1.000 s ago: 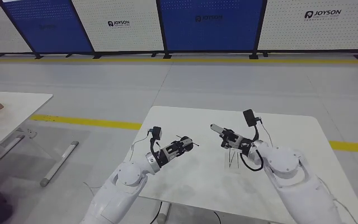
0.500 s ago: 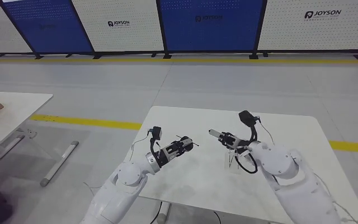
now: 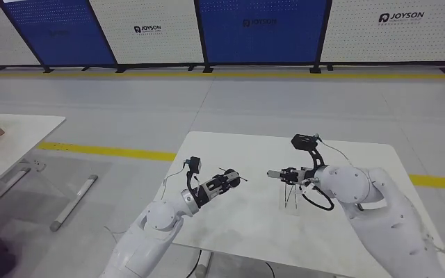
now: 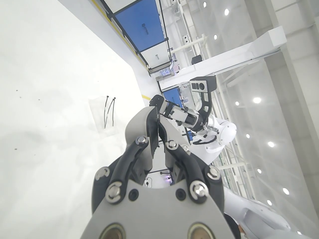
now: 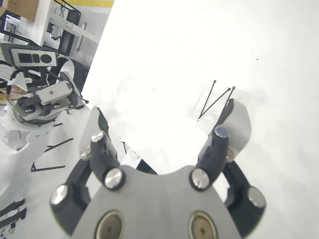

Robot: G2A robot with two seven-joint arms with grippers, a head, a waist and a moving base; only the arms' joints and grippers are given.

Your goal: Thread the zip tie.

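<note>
My left gripper (image 3: pixel 231 179) hovers over the table's left part, shut on a thin black zip tie (image 3: pixel 238 176) whose end sticks out toward the other arm. In the right wrist view this zip tie (image 5: pixel 81 98) juts from the left gripper (image 5: pixel 71 98). In the left wrist view the left gripper (image 4: pixel 157 118) has its fingers pressed together. My right gripper (image 3: pixel 272 174) faces it across a short gap, slanting down above the table, open and holding nothing. Its fingers (image 5: pixel 99 121) stand wide apart in the right wrist view.
Three spare black zip ties (image 3: pixel 290 197) lie on a clear sheet on the white table (image 3: pixel 361 156), under the right arm. They appear as zip ties (image 5: pixel 215 99) beyond the right fingers and zip ties (image 4: pixel 109 111) in the left wrist view. Another table (image 3: pixel 21 135) stands far left.
The right gripper has swung down and turned, its tip now a bit nearer the table's front. The left arm and its zip tie have kept still.
</note>
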